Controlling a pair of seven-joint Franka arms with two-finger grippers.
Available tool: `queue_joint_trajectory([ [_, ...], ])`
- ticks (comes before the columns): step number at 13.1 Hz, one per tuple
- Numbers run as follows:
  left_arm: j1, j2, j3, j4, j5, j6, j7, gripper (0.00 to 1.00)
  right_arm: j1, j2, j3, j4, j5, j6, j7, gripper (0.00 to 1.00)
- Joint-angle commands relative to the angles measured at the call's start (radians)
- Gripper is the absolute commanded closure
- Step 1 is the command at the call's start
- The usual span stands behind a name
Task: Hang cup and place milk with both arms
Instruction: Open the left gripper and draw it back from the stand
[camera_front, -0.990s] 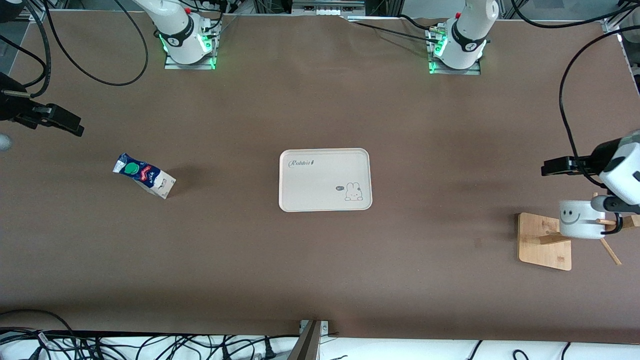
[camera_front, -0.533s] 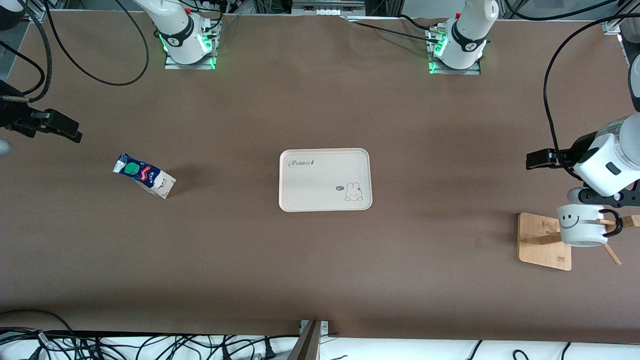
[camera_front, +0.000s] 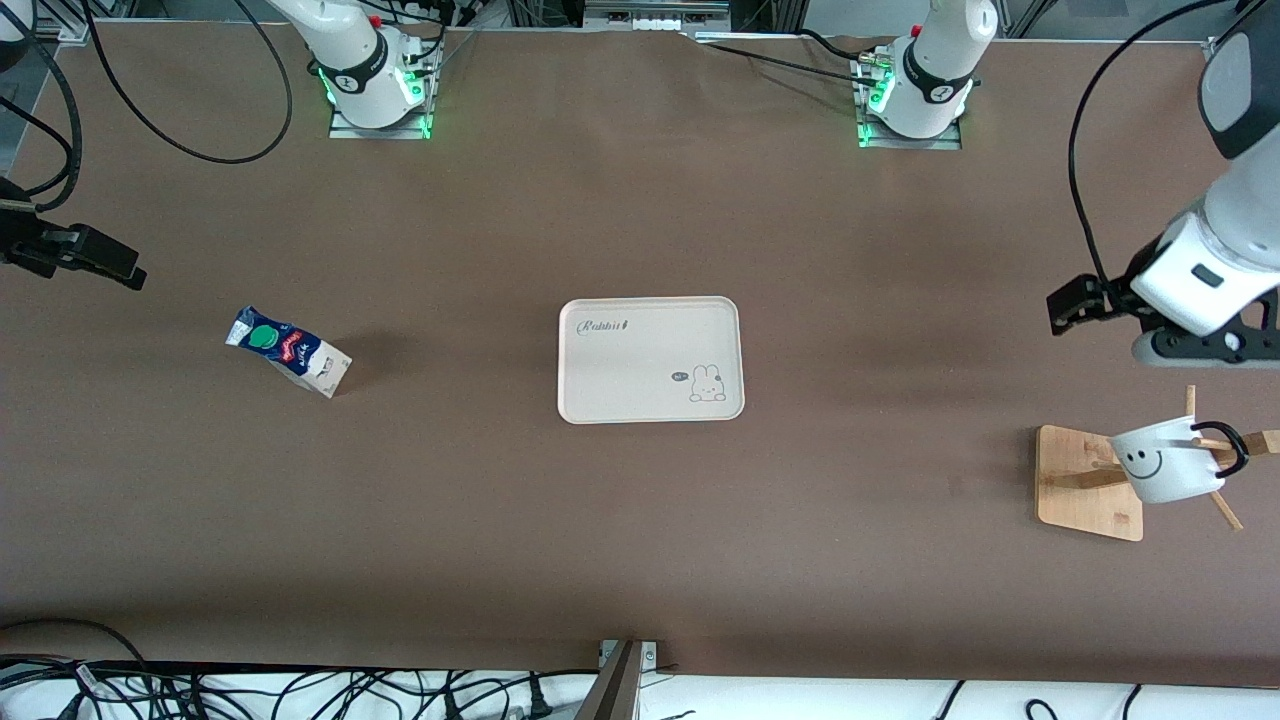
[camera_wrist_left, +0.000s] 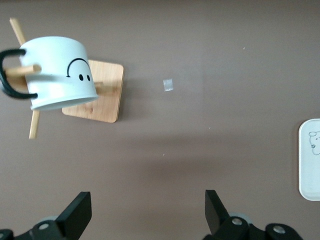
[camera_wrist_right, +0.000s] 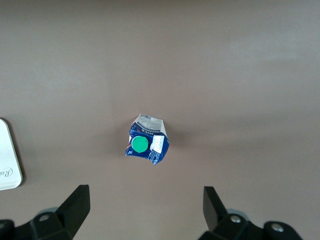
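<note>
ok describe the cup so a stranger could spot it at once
Start at the wooden rack at the left arm's end of the table. The cup hangs tilted on a peg there by its black loop handle. It is the only white mug, with a black smiley face.

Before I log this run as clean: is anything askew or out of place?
Only the cup looks askew: it hangs tilted by its handle on a peg of the wooden rack. The milk stands upright on the table, outside the tray.
</note>
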Motion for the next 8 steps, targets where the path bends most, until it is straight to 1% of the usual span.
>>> queue_joint_trajectory([
  [1,-0.110,-0.092,0.126,-0.119,-0.020,0.049,0.011,0.00,-0.016,-0.021,0.012,-0.017,0.017,0.001,-0.015,0.00],
  [2,-0.110,-0.103,0.126,-0.142,-0.020,0.049,0.009,0.00,-0.016,-0.020,0.012,-0.017,0.020,0.002,-0.015,0.00],
  [4,-0.108,-0.110,0.125,-0.146,-0.021,0.050,0.003,0.00,-0.016,-0.017,0.011,-0.017,0.020,0.001,-0.013,0.00],
  [5,-0.107,-0.107,0.125,-0.142,-0.058,0.053,-0.003,0.00,-0.016,-0.017,0.011,-0.018,0.022,0.001,-0.013,0.00],
  [6,-0.098,-0.109,0.126,-0.143,-0.120,0.055,-0.005,0.00,-0.014,-0.015,0.012,-0.017,0.022,0.001,-0.013,0.00],
  [8,-0.087,-0.113,0.128,-0.139,-0.130,0.053,-0.017,0.00,-0.012,-0.015,0.015,-0.017,0.023,0.001,-0.012,0.00],
])
